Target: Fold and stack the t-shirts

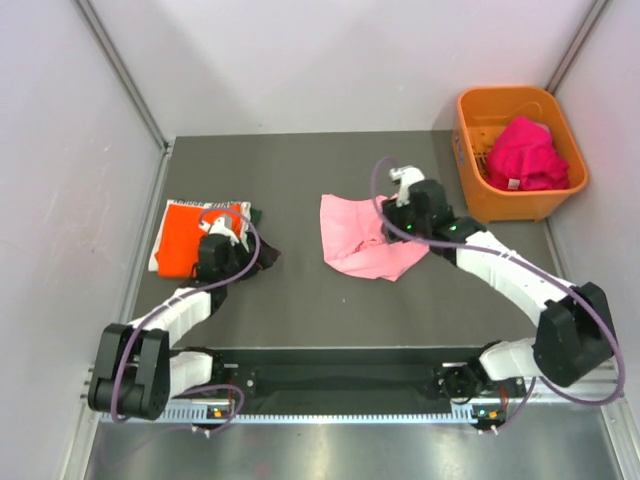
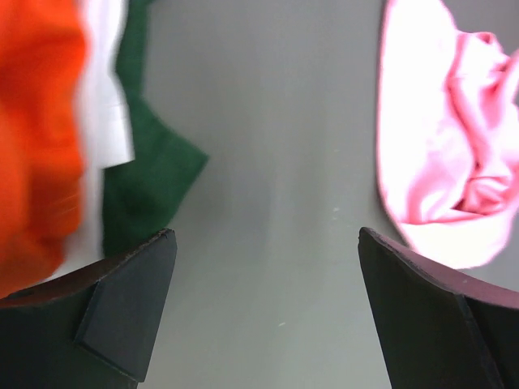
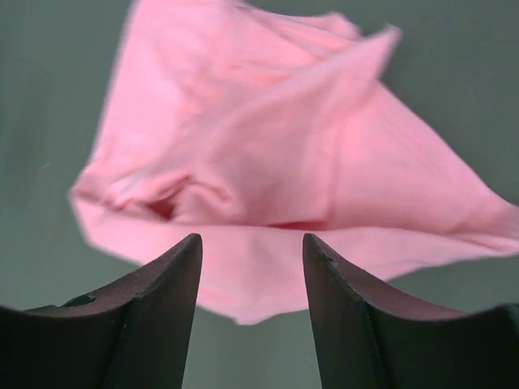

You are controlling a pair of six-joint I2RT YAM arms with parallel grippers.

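A crumpled light pink t-shirt (image 1: 352, 242) lies mid-table; it also shows in the right wrist view (image 3: 268, 154) and at the right of the left wrist view (image 2: 438, 146). My right gripper (image 1: 392, 225) (image 3: 251, 239) is open and empty, well above the pink shirt's right side. A folded bright orange t-shirt (image 1: 183, 238) (image 2: 36, 138) lies on a white one (image 2: 105, 105) and a dark green one (image 2: 150, 174) at the left. My left gripper (image 1: 235, 228) (image 2: 266, 235) is wide open and empty over bare table beside that stack. Magenta t-shirts (image 1: 522, 152) lie in the basket.
An orange plastic basket (image 1: 470, 150) stands at the back right corner. Grey walls enclose the table on the left, back and right. A black rail runs along the near edge between the arm bases.
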